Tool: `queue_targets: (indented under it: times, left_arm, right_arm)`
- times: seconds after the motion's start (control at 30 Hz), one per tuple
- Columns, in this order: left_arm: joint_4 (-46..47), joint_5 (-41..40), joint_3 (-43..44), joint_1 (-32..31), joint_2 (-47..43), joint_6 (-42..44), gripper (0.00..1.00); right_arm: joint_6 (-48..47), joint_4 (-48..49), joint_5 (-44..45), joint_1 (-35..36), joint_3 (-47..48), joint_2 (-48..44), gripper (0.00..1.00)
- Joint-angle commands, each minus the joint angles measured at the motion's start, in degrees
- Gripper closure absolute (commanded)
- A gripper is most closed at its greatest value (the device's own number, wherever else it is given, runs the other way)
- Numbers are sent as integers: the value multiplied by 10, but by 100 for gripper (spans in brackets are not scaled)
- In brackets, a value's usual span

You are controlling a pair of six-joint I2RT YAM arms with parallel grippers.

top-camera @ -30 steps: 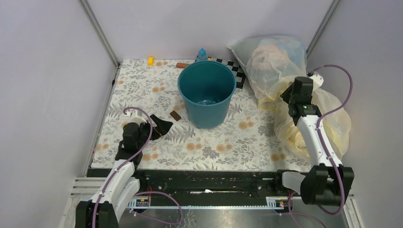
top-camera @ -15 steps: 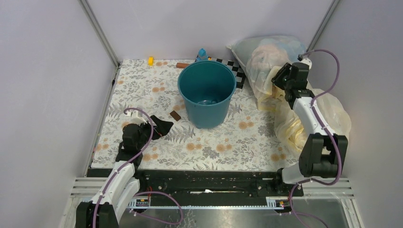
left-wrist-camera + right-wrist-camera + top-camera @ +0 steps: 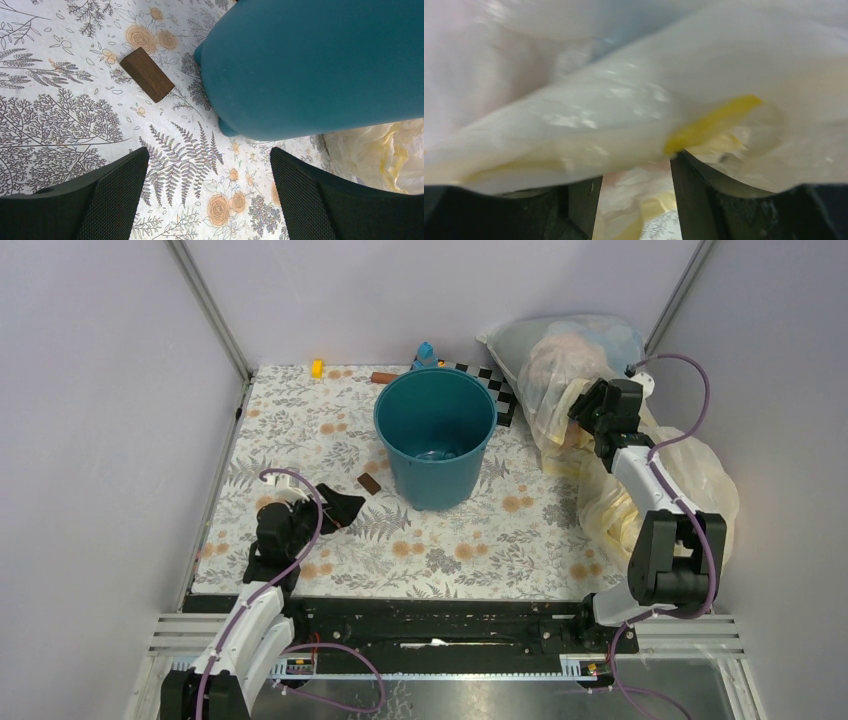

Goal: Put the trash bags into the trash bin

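Note:
The teal trash bin (image 3: 436, 435) stands upright at the table's middle back, and its wall fills the upper right of the left wrist view (image 3: 320, 65). No blue trash bags show plainly; only a faint shiny crinkle (image 3: 437, 453) lies at the bin's bottom. My left gripper (image 3: 345, 508) (image 3: 210, 160) rests low over the floral cloth, left of the bin, open and holding nothing. My right gripper (image 3: 582, 412) (image 3: 634, 172) is pushed in among the bags at the right. Its fingers stand apart, with pale film draped over their tips.
A clear bag stuffed with items (image 3: 570, 355) leans in the back right corner. Pale-yellow bags (image 3: 690, 480) (image 3: 385, 155) are heaped in front of it. A brown block (image 3: 370, 483) (image 3: 146, 74) lies left of the bin. A checkerboard (image 3: 497, 382) and small toys (image 3: 317, 367) line the back edge.
My right arm has swung back and to the left, from over the yellow bags to the clear bag's edge, and its jaws have widened. The left arm has hardly moved.

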Motion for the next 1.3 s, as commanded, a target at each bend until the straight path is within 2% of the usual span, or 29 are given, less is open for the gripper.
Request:
queue_targets:
  times: [0.0,0.17,0.3,0.53,0.67,0.83,0.87,1.13,1.27]
  left_arm:
    - [35,12,-4,-1,-2,10,7]
    - [38,14,-6,-1,-1,8,7]
    - [47,16,-8,-1,3,6,7]
    - [56,24,-6,-1,16,6,7]
    - [58,26,-8,-1,14,6,8]
    - [59,27,-7,-2,15,7,7]
    - [59,27,-7,-2,15,6,8]
    - [53,26,-5,-2,17,2,8]
    - [53,29,-5,-2,15,0,7]
  right_arm:
    - [3,1,87,-13,-32,-40,41]
    - [6,30,11,-27,-28,-30,34]
    - [16,54,-54,-28,-8,-15,34]
    - [35,55,-81,-28,43,28,38]
    - [36,44,-83,-28,75,55,52]
    - [41,22,-71,-28,82,44,97]
    - [40,13,-64,-28,80,36,100]
    - [39,-99,43,-28,19,-100,100]
    - [27,-162,60,-28,6,-168,100]
